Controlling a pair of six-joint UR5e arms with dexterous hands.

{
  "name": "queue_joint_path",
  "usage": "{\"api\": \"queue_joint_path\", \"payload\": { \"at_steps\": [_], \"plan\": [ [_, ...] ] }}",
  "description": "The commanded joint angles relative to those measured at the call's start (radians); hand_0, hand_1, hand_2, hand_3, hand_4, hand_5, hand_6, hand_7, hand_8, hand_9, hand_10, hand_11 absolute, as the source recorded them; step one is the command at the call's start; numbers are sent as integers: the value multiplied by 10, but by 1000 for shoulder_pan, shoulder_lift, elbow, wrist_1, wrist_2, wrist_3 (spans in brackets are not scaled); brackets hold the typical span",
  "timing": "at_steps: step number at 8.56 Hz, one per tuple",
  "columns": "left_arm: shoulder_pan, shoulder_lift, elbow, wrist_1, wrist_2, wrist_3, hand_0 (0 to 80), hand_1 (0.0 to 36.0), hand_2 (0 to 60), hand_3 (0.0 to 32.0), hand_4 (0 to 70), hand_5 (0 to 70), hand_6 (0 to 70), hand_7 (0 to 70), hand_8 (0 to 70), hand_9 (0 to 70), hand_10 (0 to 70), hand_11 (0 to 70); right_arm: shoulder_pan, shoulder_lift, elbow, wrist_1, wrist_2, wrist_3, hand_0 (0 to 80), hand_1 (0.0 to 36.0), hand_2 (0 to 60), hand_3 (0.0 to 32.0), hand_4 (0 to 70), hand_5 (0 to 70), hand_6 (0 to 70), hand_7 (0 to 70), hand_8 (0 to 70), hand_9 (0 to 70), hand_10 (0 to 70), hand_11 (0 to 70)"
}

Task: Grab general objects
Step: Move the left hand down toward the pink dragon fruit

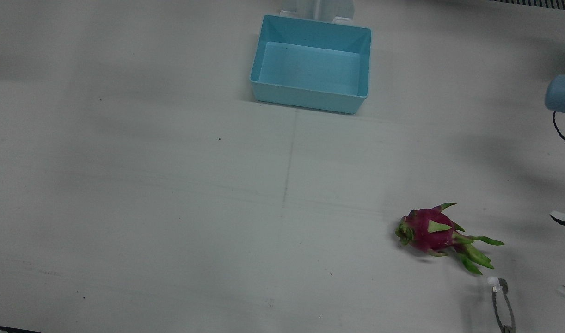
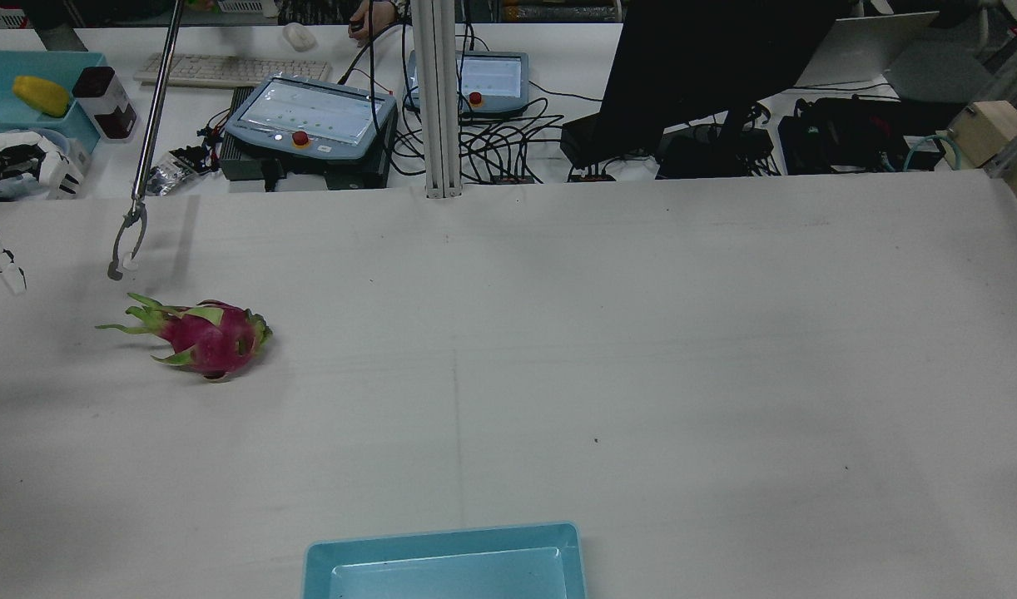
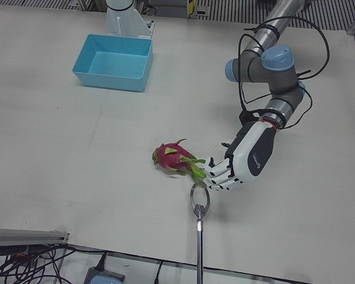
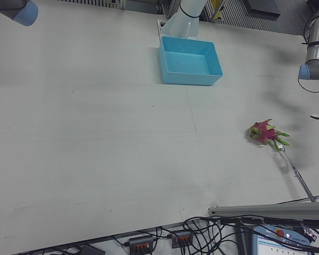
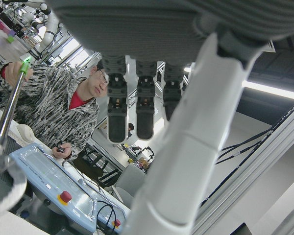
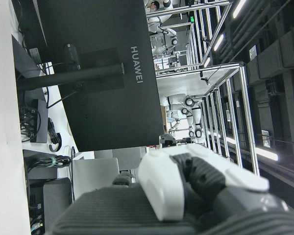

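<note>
One dragon fruit [image 3: 170, 157] is all you have to pick up, and it lies on its side on the white table [image 1: 171, 208], well away from the blue bin [image 1: 310, 64], on the left arm's half. Your left hand [image 3: 242, 160] sits just beside its leafy end, holding nothing, fingers [image 3: 220, 177] extended toward the green tips and slightly apart. A long reacher tool [image 3: 199, 204], held by a person [image 5: 54, 112] across the table, rests with its claw just beside those same leaf tips.

Judging by its look, the fruit is probably a light, stiff model with a smooth skin. The rounded magenta body should roll if you nudge it from one side, and the thin green scales look bendable and give poor purchase. Wrap the fat middle of the body, with fingers on opposite sides, rather than pinching the leaves.

Your right hand [image 6: 196, 196] shows only in its own camera, well away from the fruit; you cannot tell how its fingers stand.

The only legible writing is "HUAWEI" on the back of the dark monitor [image 6: 103, 73]. The fruit and bin carry no readable label.
</note>
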Motion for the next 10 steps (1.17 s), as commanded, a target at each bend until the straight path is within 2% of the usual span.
{"api": "queue_joint_path", "payload": {
  "at_steps": [1,2,3,5,7,8,9,10],
  "plan": [
    [8,11,-135,159,96,113,800,360,600,0,182,700,368,567,330,356,178,297,1,0,0,-2,0,0,0,0,0,0,0,0,0,0,0,0,0,0],
    [14,9,-135,171,100,151,800,360,600,0,151,700,320,503,309,318,158,271,0,0,0,0,0,0,0,0,0,0,0,0,0,0,0,0,0,0],
    [23,9,-137,181,100,205,800,360,600,0,148,700,310,489,301,306,153,265,0,0,0,0,0,0,0,0,0,0,0,0,0,0,0,0,0,0],
    [92,3,-129,197,84,272,800,360,600,0,113,700,246,398,255,248,119,216,1,0,0,0,0,0,0,0,0,0,0,0,0,0,0,0,0,0],
    [141,0,-135,198,38,299,800,360,600,0,91,700,213,347,235,223,111,204,0,0,-3,1,0,0,0,0,0,0,0,0,0,0,0,0,0,0],
    [170,-1,-137,209,-2,300,800,360,600,0,91,700,213,352,234,222,112,205,-2,0,-4,1,0,0,0,0,0,0,0,0,0,0,0,0,0,0],
    [186,-23,-134,241,-13,308,800,360,600,0,91,700,208,350,229,218,107,198,0,0,-4,1,0,0,0,0,0,0,0,0,0,0,0,0,0,0],
    [204,-78,-132,314,-13,355,800,360,600,0,89,700,205,350,224,214,108,199,0,0,-3,1,0,0,0,0,0,0,0,0,0,0,0,0,0,0]
  ]
}}
